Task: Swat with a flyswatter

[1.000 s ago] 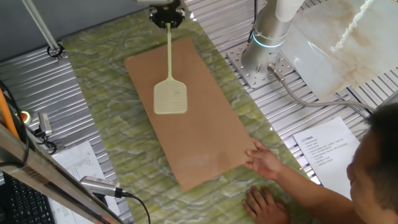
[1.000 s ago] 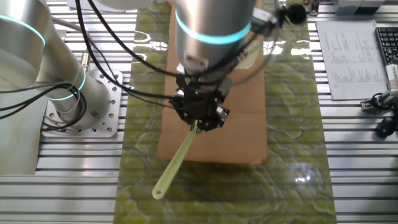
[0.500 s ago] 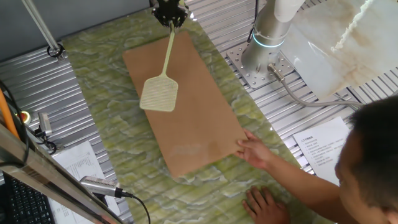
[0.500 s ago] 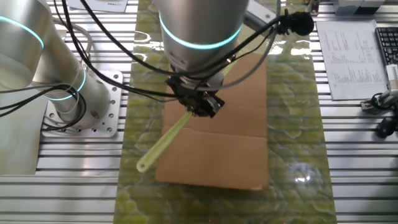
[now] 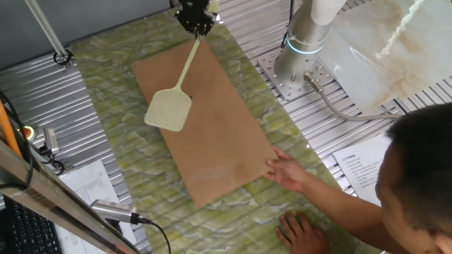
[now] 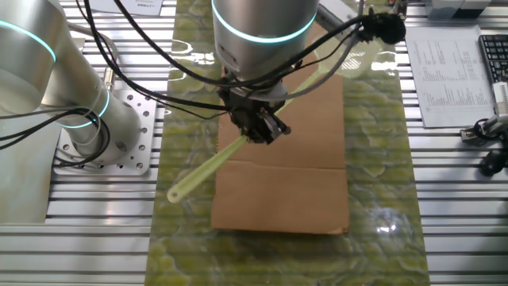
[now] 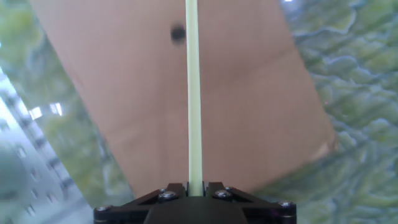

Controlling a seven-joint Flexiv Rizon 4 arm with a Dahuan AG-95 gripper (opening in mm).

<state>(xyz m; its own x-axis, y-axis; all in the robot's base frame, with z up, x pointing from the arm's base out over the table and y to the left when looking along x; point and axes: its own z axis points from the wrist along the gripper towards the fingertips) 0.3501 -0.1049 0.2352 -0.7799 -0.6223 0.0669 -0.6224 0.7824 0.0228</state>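
The flyswatter [image 5: 176, 86] is clamped by the gripper [image 5: 195, 21] partway along its handle, so the mesh head [image 5: 168, 111] is carried out front as a long lever for swatting. In the hand view the handle [image 7: 193, 93] is pinched between the closed jaws at 6 o'clock and runs straight to 12 o'clock. The head is held over the brown board [image 5: 212, 134], toward its 9 o'clock edge, apparently raised; contact cannot be confirmed. In the other fixed view the handle's free end [image 6: 176, 193] sticks out behind the gripper toward 8 o'clock. A small dark spot [image 7: 178, 33], likely the target, is seen on the board just beside the handle. The board is touched at its 4 o'clock corner by a person's hand [image 5: 288, 171], probably to steady or shift it.
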